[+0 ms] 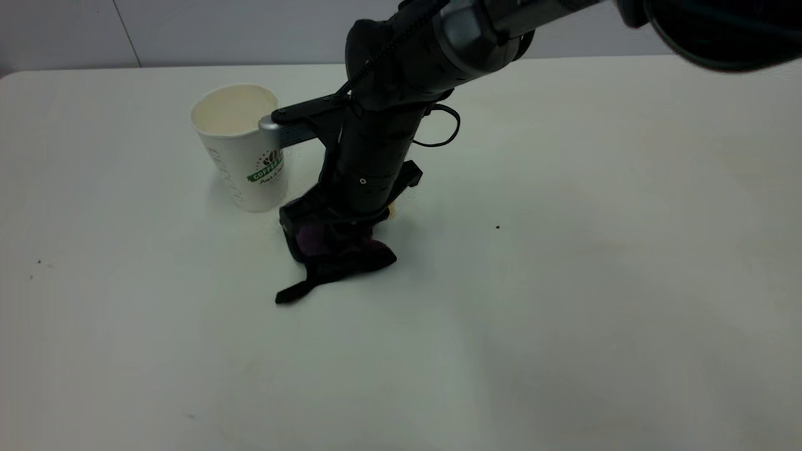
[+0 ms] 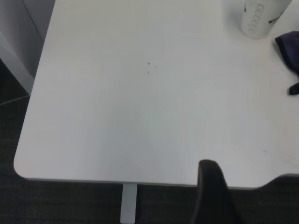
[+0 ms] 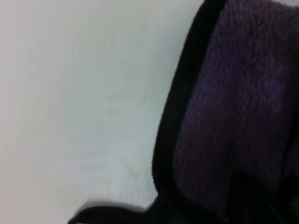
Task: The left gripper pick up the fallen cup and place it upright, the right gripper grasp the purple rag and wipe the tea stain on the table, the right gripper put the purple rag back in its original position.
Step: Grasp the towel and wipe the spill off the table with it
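Purple terry cloth fills the right side of the right wrist view — the purple rag (image 3: pixel 243 107) is bunched on the white table (image 1: pixel 564 282), pressed under the right gripper (image 1: pixel 332 241), whose fingers are clamped on it. Just beside it, to the exterior view's left, the paper cup (image 1: pixel 241 147) stands upright, mouth up. The left gripper (image 2: pixel 212 196) hangs past the table's edge, well apart from both — whether it is apart or together I cannot tell.
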